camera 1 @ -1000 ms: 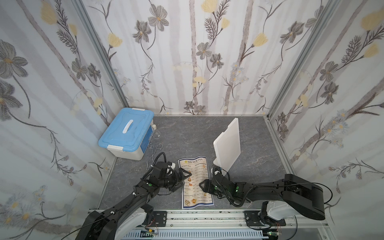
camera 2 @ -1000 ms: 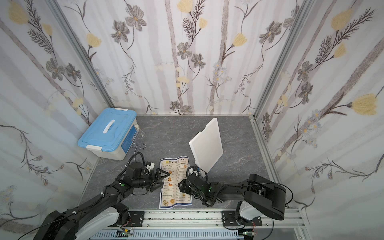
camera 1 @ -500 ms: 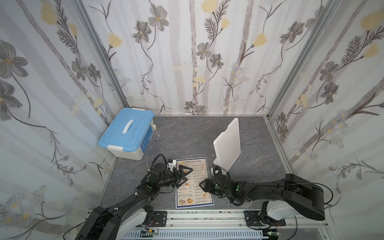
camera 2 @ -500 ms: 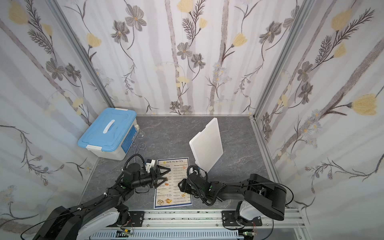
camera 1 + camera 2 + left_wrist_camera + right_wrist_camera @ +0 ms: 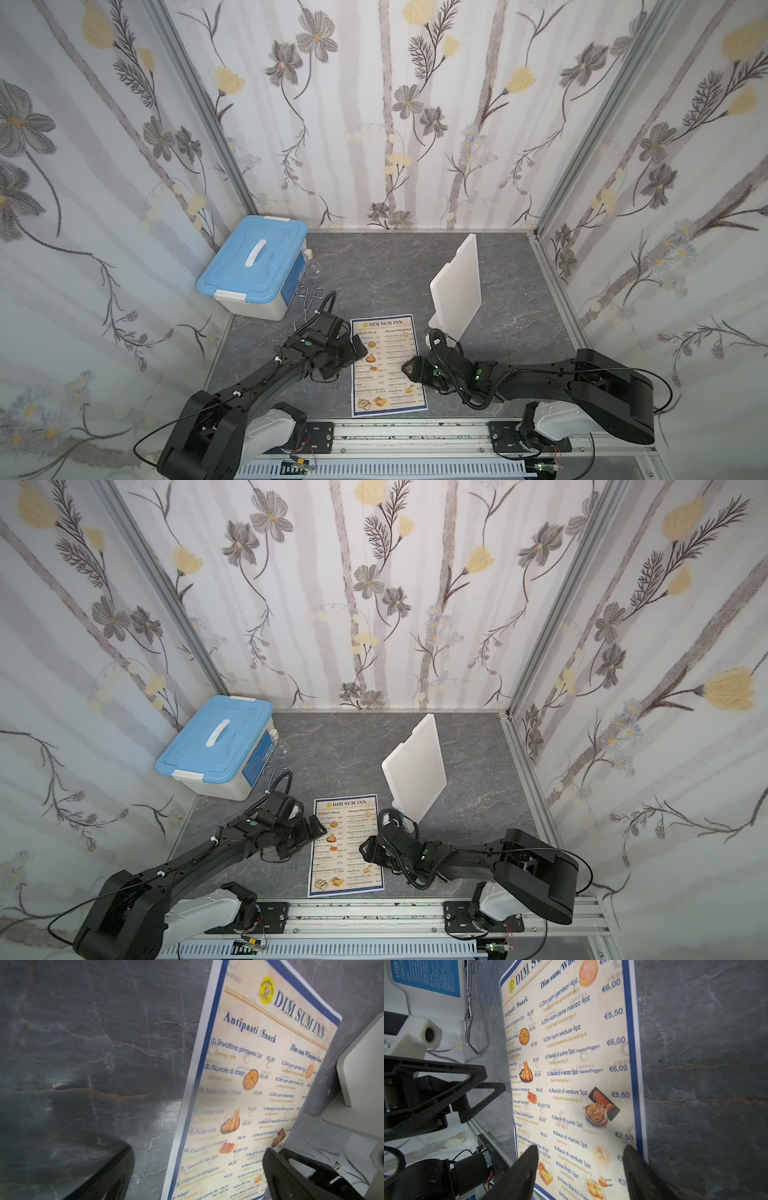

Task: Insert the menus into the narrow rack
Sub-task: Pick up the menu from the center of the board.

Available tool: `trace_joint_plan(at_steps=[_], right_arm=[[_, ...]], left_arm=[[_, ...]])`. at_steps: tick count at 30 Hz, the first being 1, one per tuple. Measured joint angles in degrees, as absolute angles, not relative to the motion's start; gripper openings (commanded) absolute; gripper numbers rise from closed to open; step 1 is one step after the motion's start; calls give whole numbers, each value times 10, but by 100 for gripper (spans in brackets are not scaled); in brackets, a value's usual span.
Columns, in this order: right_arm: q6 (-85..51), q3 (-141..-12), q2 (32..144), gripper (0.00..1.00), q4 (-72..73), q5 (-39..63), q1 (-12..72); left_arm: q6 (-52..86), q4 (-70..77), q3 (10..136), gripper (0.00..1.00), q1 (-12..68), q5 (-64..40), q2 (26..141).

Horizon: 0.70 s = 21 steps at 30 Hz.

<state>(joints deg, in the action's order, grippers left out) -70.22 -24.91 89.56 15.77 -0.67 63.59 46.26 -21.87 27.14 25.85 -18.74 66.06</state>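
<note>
The menu (image 5: 386,365) lies flat by the middle of the worktop's (image 5: 374,266) front edge, the left hand (image 5: 360,352) spread wide astride its left edge and the right hand (image 5: 408,368) partly spread over its right border, nothing being clamped. The glossy sheet is judged best pinched at one edge, raised uncreased, turned upright and lined up with the narrow rack (image 5: 457,291), stood just beside the menu's far right corner. The blue-lidded box (image 5: 253,262) and wire tongs (image 5: 309,297) towards the left edge are well clear, but the rack's foot could be knocked by the right arm (image 5: 540,374).
</note>
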Motion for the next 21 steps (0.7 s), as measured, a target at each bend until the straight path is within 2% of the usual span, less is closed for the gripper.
trace_joint_plan(at_steps=[13, 14, 17, 21], right_arm=[[-679, -279, 937, 67, 166, -3, 633], [-678, -279, 937, 68, 166, -3, 633], [-677, -279, 934, 68, 166, -3, 633], [-676, -278, 927, 68, 159, -3, 633]], left_arm=[[550, 8, 223, 99, 266, -371, 708], [563, 14, 218, 96, 266, -378, 702], [580, 13, 220, 74, 266, -388, 688], [556, -47, 254, 49, 266, -361, 676]])
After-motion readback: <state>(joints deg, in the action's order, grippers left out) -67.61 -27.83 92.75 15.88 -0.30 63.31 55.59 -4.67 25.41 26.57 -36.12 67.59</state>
